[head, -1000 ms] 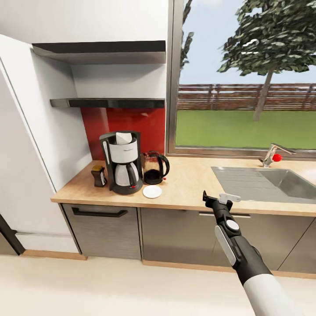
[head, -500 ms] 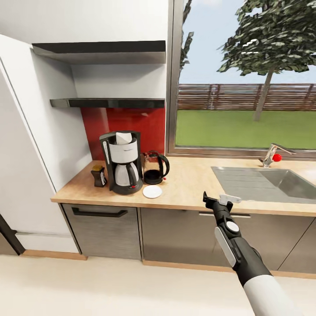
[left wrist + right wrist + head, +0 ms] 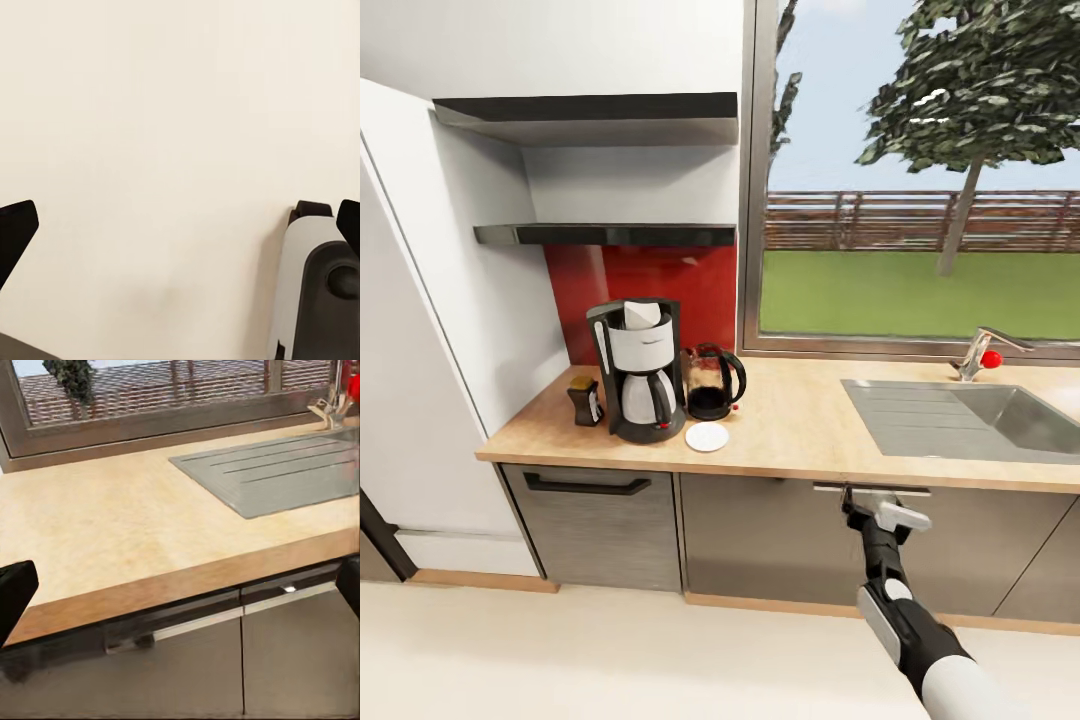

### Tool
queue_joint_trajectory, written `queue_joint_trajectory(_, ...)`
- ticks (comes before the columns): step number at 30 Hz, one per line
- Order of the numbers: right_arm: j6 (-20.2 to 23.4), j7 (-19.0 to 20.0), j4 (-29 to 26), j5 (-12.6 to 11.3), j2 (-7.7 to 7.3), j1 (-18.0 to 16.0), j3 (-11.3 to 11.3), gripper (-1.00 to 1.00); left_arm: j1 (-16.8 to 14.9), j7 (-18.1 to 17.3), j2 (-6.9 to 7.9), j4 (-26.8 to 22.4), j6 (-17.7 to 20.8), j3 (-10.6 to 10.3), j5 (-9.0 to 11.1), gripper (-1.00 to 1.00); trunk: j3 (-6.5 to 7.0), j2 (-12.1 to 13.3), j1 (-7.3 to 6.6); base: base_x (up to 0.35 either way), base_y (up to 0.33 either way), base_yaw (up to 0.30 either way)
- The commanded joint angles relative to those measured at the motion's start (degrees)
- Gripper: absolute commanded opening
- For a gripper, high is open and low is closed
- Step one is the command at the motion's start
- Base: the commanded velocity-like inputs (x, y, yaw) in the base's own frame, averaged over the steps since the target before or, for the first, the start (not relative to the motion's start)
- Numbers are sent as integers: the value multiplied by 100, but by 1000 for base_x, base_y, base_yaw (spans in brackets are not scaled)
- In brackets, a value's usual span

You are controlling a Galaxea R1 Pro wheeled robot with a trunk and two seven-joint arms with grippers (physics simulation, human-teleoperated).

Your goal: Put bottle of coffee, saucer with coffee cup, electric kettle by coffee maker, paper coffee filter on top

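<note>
On coffee maker [image 3: 641,370]: paper filter [image 3: 641,315]; saucer [image 3: 707,436] bare.

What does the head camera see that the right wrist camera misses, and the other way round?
Head view alone: the coffee maker with a filter on top, kettle, saucer, coffee bottle, shelves and right arm. Right wrist view alone: a close look at the drawer handle under the counter edge, past the open pincer. Both: the countertop, sink, window frame and tap.
</note>
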Motion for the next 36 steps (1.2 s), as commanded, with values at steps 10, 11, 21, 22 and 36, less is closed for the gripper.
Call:
queue_joint_trajectory(10, -178, -11, 1963, -72, -78, 143, 48, 100, -3, 13, -5, 19, -33, 35, -61, 100, -13, -13, 3, 0, 0, 0)
queue_joint_trajectory(11, -178, -8, 2060, -72, -78, 145, 48, 100, -2, 12, -5, 19, -33, 34, -61, 100, -13, -13, 3, 0, 0, 0)
queue_joint_trajectory(21, 1702, 86, 2966, -40, -45, 152, 71, 100, 20, -16, -12, 231, -30, -8, -69, 100, -13, -13, 3, 0, 0, 0)
queue_joint_trajectory(22, 2089, 171, 2971, -31, -41, 152, 75, 100, 20, -23, -26, 256, -23, -12, -74, 100, -13, -13, 3, 0, 0, 0)
queue_joint_trajectory(36, 3337, 1565, 2980, 744, -58, 459, 105, 100, 67, 22, -85, 579, 89, -13, -89, 100, -13, -13, 3, 0, 0, 0)
